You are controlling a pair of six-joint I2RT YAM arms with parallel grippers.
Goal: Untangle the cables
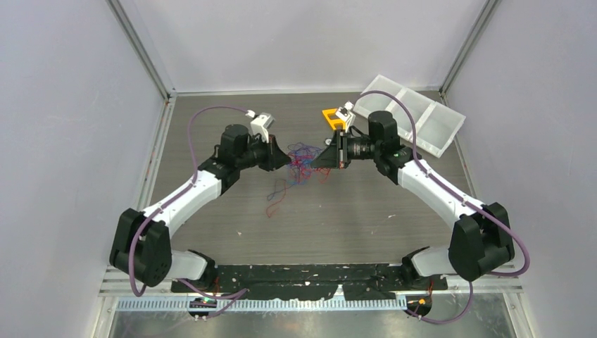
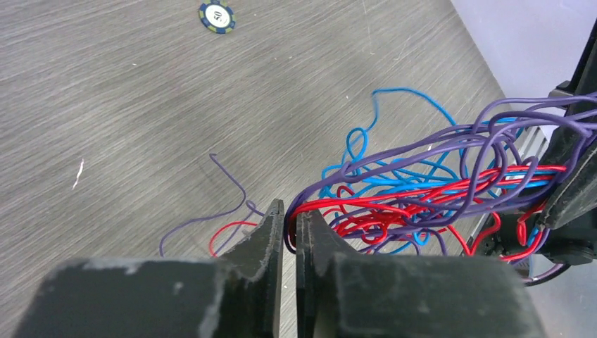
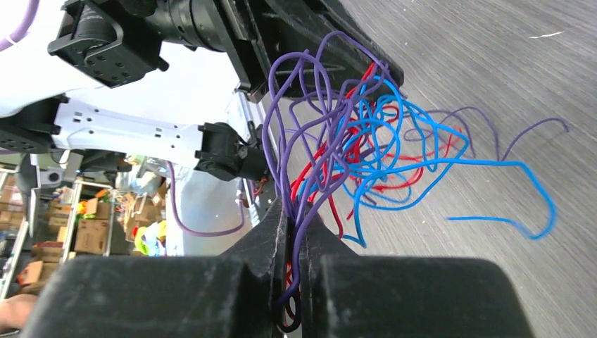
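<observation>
The clump of thin red, blue and purple cables (image 1: 303, 165) spans both tools over the grey desk (image 1: 366, 218), its long axis running 9 to 3 o'clock from above. The right tool (image 3: 292, 215) is clamped on purple and red strands at 3 o'clock. The left tool (image 2: 289, 220), nearly closed at 9 o'clock, seems to pinch strands too.

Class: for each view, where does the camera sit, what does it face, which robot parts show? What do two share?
Top external: above and behind, looking down at table; left arm, right arm show.
Left wrist: on left arm, facing the cables; left pincer shows.
Right wrist: on right arm, facing the cables; right pincer shows.
Shared: the cables.
</observation>
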